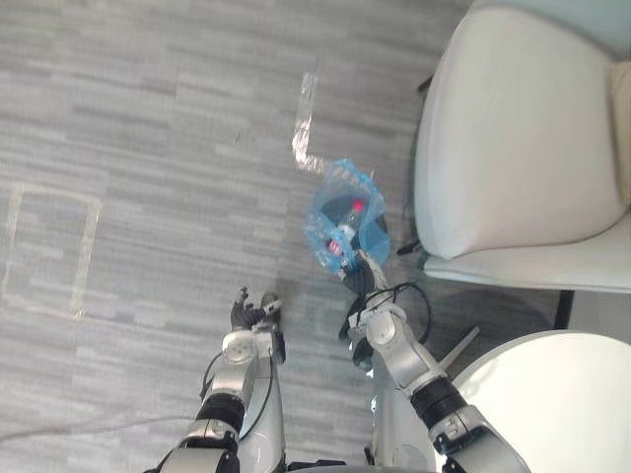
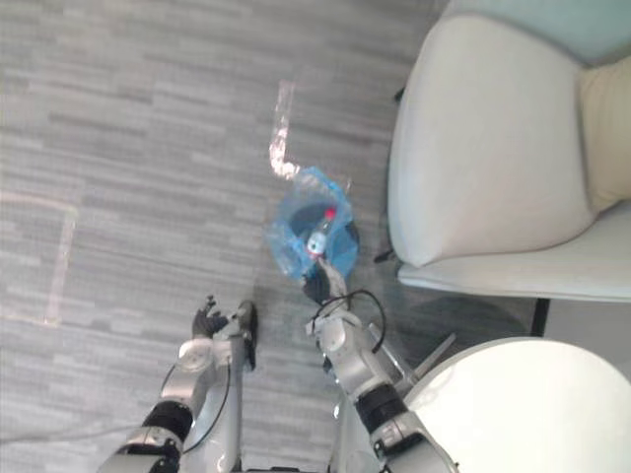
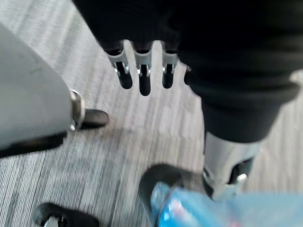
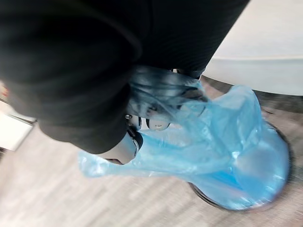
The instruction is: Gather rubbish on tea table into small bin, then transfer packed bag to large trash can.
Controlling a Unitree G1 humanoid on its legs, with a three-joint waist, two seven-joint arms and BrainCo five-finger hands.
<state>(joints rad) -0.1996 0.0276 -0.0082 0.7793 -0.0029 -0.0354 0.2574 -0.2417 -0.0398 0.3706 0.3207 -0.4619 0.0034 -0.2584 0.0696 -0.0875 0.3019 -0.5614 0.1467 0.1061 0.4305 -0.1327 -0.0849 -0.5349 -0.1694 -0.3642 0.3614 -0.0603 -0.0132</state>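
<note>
The gathering half looks done, or nearly so: a blue bag seems to sit in a small bin on the floor just beside the front corner of the armchair, and a bottle with a red cap shows through its plastic. The round white tabletop, on the near side of the armchair, has a bare surface where it is in sight. What is left, by my reading, is the whole second half: lifting the packed bag away and carrying it to the large trash can.

The dark rim of the small bin curves around the base of the bag. The bag seems to sit in the bin rather than clear of it, though the plastic hides too much to be sure.

The right hand reaches to the near side of the bag. Its fingers are curled into the gathered plastic at the bag's mouth, so it has a closed hold on the bag.

The left hand hangs over bare floor, farther from the armchair than the bag is. Its fingers are straight and slack, holding and touching nothing.
</note>
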